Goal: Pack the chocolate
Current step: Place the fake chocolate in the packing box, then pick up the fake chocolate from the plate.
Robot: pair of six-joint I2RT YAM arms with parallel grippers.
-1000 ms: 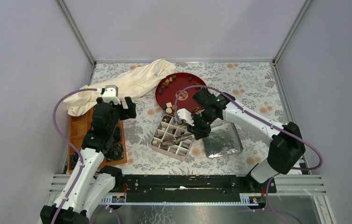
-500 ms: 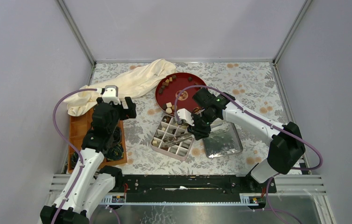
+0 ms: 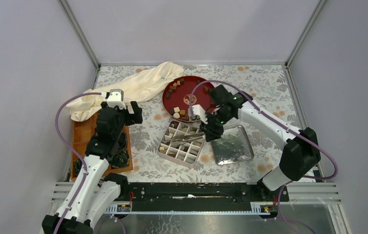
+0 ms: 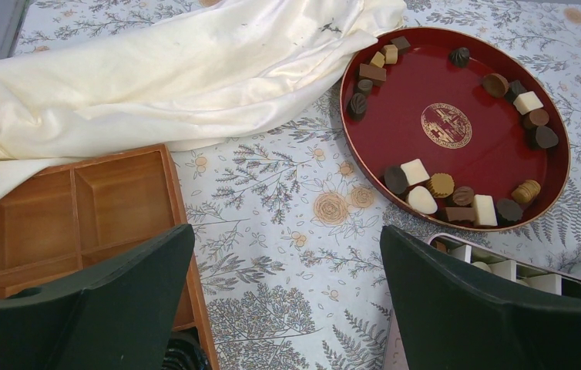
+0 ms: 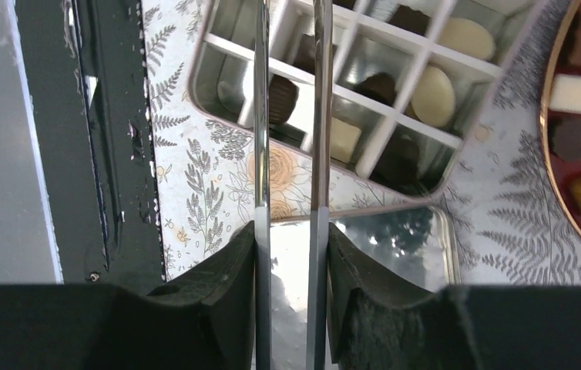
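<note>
Metal tongs point(image 5: 319, 116) are clamped by the right fingers point(image 5: 230, 270) above the divided tin point(image 3: 174, 159), where some chocolates point(image 5: 434, 96) are set; more lie on the red tray point(image 4: 426, 77). The left fingers point(image 4: 118, 285) are spread wide, empty. A placing step seems finished; next, the tongs should be carried to the tray.

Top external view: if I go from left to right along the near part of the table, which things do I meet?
wooden compartment tray → divided metal box → shiny metal lid. The metal tongs held in the right hand lie over the box, so I leave them out.
</note>
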